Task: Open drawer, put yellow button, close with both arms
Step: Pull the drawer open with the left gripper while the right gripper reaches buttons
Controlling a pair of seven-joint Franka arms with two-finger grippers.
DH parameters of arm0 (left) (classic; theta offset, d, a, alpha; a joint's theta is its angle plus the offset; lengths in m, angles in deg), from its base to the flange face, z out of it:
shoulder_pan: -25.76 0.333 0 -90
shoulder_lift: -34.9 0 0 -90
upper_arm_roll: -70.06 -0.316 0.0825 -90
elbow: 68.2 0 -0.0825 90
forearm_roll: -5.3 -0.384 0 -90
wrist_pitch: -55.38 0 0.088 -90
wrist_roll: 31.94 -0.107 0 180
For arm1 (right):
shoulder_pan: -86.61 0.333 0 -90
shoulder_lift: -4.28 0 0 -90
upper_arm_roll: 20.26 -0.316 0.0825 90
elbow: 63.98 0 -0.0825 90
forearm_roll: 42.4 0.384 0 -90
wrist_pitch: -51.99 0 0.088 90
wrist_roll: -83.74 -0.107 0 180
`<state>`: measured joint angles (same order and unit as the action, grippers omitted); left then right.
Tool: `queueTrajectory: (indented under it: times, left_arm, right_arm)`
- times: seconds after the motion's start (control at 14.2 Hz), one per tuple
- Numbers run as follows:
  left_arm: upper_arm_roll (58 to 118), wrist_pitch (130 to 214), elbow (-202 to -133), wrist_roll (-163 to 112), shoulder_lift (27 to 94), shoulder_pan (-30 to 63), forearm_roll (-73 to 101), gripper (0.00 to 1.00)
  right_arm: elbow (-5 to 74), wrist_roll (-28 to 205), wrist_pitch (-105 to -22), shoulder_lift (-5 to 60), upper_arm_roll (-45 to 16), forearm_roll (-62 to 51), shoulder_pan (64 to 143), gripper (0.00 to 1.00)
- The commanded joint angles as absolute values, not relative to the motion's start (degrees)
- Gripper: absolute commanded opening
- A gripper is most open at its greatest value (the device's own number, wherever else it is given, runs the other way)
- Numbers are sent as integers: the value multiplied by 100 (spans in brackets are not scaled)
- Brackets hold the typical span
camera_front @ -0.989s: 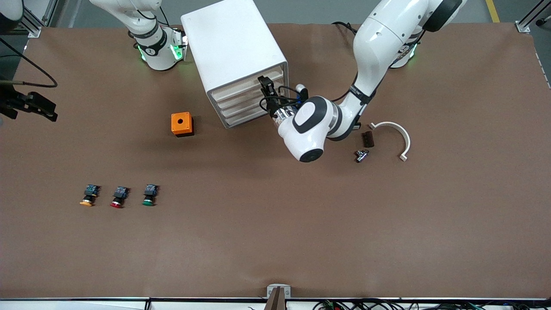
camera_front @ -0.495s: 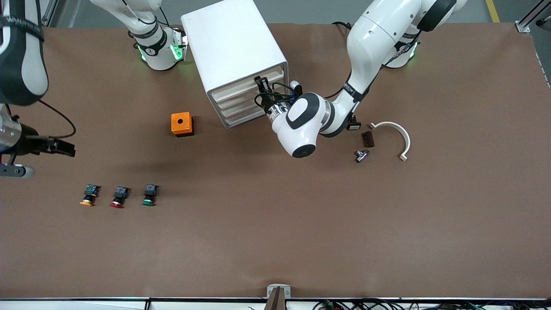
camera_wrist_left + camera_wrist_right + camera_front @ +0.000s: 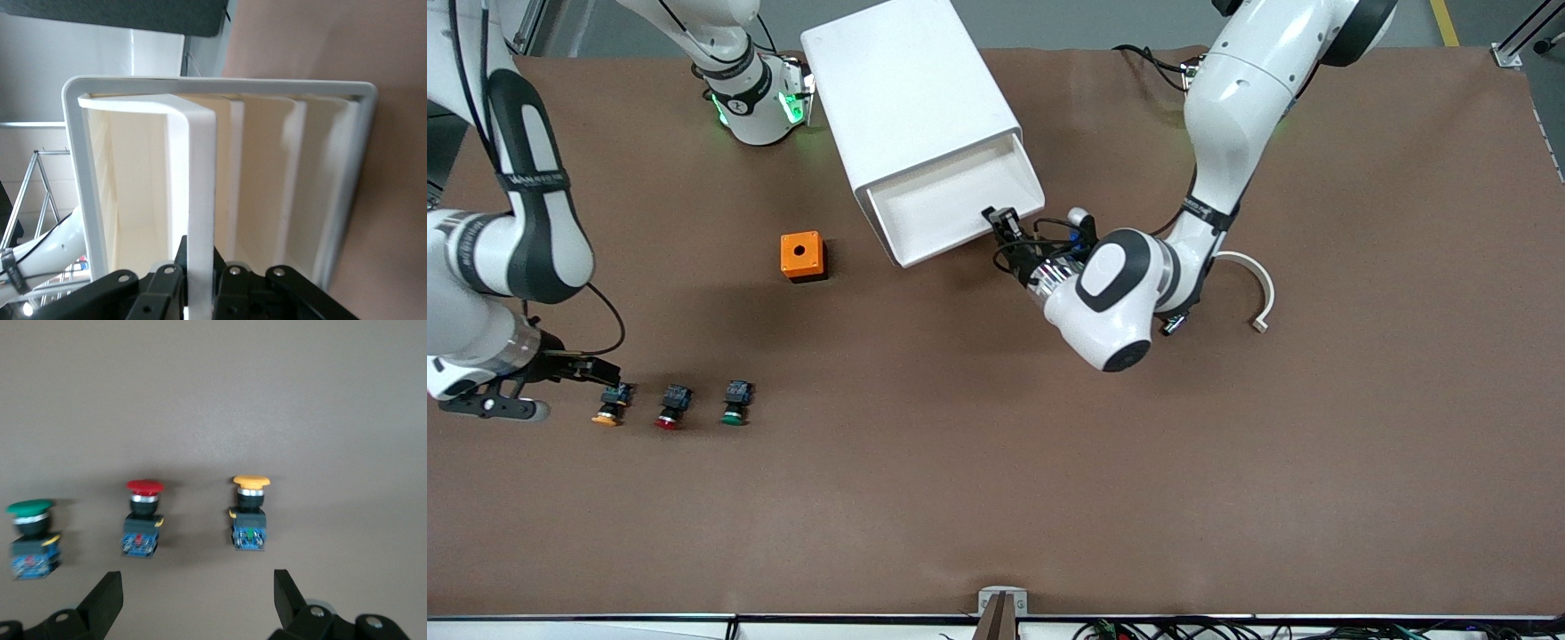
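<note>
**Ana:** Drawer (image 3: 951, 209) first: what has hold of it?

**Ben:** The left gripper (image 3: 1003, 233). Its fingers (image 3: 175, 280) are clamped on the drawer's front lip, one on each side of the cream panel, as the left wrist view shows. The drawer is the top one of the white cabinet (image 3: 907, 98) and it stands pulled out, its hollow inside showing from above in the front view. The left wrist view also shows the fronts of the lower drawers (image 3: 293, 180) flush in the cabinet frame.

**Ana:** And the right gripper (image 3: 591, 369)?

**Ben:** Spread wide, gripping nothing. It is still well above the right arm's end of the table, coming down toward the yellow button (image 3: 609, 404), on the side of the button's blue-black body. In the right wrist view its two fingertips (image 3: 288, 590) stand apart, with the yellow button (image 3: 249, 517) between them and ahead, not touched.

**Ana:** Where does the yellow button lie?

**Ben:** On the brown table (image 3: 996, 480), lying on its side, cap pointing toward the front camera. It is the end one of a row of three, nearest the right arm's end of the table. The red button (image 3: 671, 406) is beside it and the green button (image 3: 735, 404) is next after that.

**Ana:** Anything else around?

**Ben:** An orange box (image 3: 802, 256) with a round hole lies between the buttons and the cabinet. A white curved bracket (image 3: 1254, 289) lies near the left arm's wrist.
</note>
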<state>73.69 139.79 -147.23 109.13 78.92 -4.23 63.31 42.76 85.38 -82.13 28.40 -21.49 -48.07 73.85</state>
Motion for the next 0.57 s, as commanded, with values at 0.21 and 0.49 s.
queueTrajectory:
  times: [0.21, 0.49]
  left_arm:
    - [7252, 14459, -14563, 10727, 7955, -369, 6357, 100]
    - [7060, 14433, -14318, 10692, 7911, -210, 6287, 100]
  right_arm:
    - [4386, 8541, -9311, 3644, -2228, -4705, 7088, 100]
    - [4369, 8620, -9576, 3926, -2237, -4723, 6964, 100]
